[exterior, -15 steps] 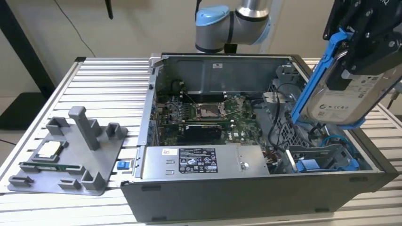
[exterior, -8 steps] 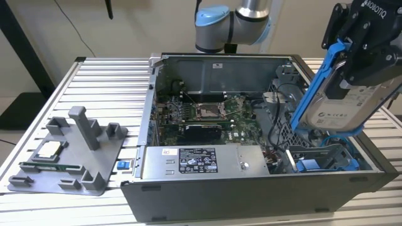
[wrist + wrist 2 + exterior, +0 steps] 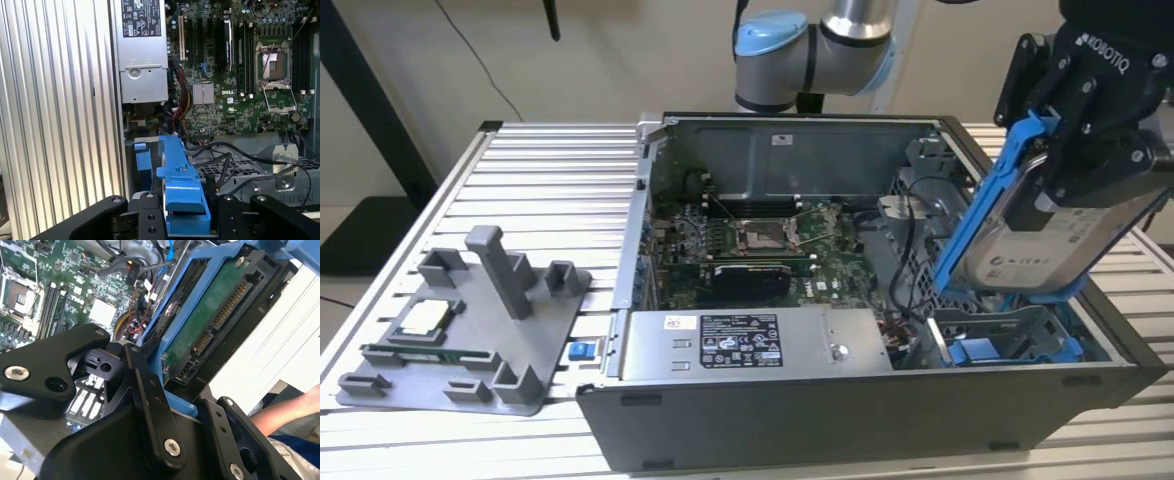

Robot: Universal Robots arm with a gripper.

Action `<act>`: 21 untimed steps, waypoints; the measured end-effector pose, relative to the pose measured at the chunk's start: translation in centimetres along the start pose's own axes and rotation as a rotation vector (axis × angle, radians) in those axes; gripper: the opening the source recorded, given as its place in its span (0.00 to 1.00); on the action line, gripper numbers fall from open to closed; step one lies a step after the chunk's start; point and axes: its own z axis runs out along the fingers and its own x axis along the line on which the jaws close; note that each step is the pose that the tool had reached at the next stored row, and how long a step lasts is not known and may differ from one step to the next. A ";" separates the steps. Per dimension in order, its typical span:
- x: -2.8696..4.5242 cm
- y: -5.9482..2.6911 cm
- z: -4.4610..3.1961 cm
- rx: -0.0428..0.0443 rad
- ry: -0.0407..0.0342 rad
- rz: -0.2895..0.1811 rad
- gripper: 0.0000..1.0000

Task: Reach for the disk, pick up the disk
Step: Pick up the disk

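Below the gripper (image 3: 1087,140) sits the opened computer case (image 3: 854,420), its motherboard (image 3: 747,240) exposed; the grey power supply (image 3: 747,345) lies beside it. The gripper is clamped on the disk (image 3: 1034,235), held tilted, clear above the case's blue drive bay (image 3: 1001,345)
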 end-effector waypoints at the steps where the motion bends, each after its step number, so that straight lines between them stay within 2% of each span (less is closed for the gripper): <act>1: 0.12 -0.01 0.15 -0.0012 0.0001 -0.005 0.00; 9: 1.16 -0.05 1.53 -0.0092 -0.0002 -0.037 0.00; 13: 1.60 -0.07 2.18 -0.0103 -0.0008 -0.049 0.00; 21: 1.63 -0.07 2.32 -0.0105 -0.0007 -0.052 0.00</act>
